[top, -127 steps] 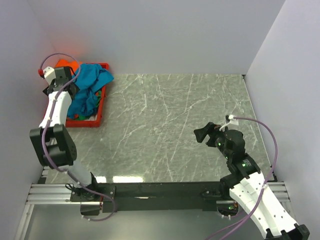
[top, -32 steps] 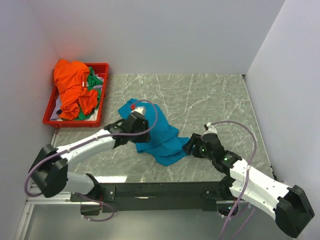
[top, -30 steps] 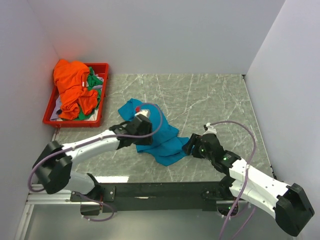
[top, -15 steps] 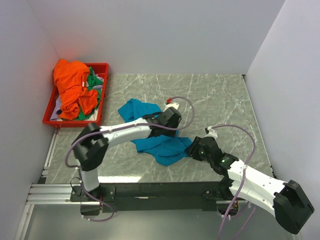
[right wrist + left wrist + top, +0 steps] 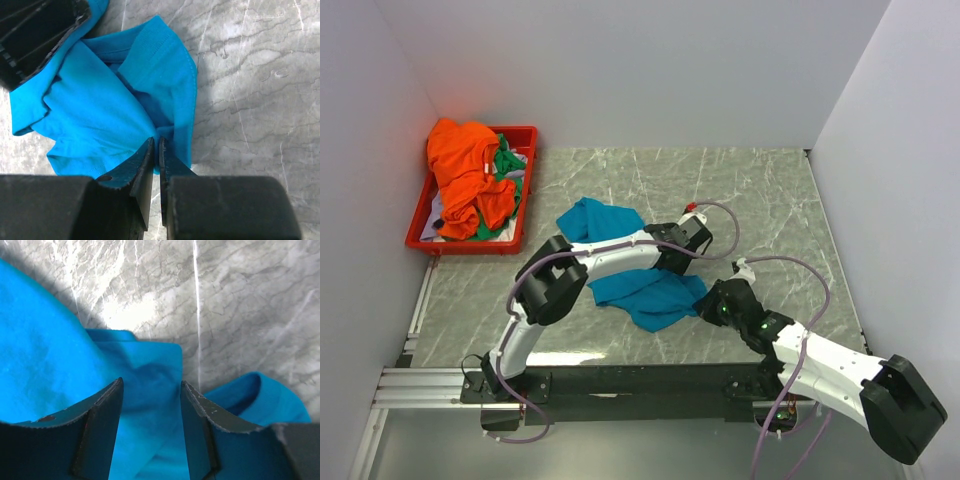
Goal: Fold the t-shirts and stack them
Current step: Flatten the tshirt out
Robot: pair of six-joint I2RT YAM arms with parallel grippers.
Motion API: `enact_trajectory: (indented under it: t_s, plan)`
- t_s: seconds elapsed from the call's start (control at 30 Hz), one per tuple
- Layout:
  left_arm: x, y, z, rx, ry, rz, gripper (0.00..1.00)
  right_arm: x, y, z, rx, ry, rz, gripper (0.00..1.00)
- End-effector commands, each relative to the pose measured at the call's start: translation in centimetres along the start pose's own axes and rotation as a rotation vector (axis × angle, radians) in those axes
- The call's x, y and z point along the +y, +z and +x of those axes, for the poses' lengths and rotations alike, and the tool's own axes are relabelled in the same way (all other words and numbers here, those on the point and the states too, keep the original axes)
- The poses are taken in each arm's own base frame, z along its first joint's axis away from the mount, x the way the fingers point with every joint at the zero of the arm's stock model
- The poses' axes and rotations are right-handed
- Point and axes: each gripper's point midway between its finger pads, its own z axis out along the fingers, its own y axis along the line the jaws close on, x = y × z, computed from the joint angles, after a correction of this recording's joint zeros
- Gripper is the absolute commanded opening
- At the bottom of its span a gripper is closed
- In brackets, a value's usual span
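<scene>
Your left claw (image 5: 150,390) has slid across the blue shirt (image 5: 95,105) and hangs apart; your right claw (image 5: 156,144) pinches its hem. Pull now and that thin pinch may slip.

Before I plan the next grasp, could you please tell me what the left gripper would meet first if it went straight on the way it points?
Most likely the crumpled teal-blue cloth t-shirt: the left gripper, jaws open, points straight at its folds. Depth is unclear.
</scene>
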Motion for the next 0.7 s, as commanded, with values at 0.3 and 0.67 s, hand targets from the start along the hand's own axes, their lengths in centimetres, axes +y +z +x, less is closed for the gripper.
enact_trajectory:
  t_s: [0.3, 0.67]
  plan:
    - [-0.8, 1.1, -1.1, -0.009, 0.07, 0.0, 0.2, 0.7, 0.0, -0.8, -0.039, 0.018, -0.019, 0.13]
    - [5.0, -7.2, -8.1, -0.199, -0.122, -0.031, 0.01, 1.6, -1.1, -3.4, -0.103, -0.002, 0.026, 0.0]
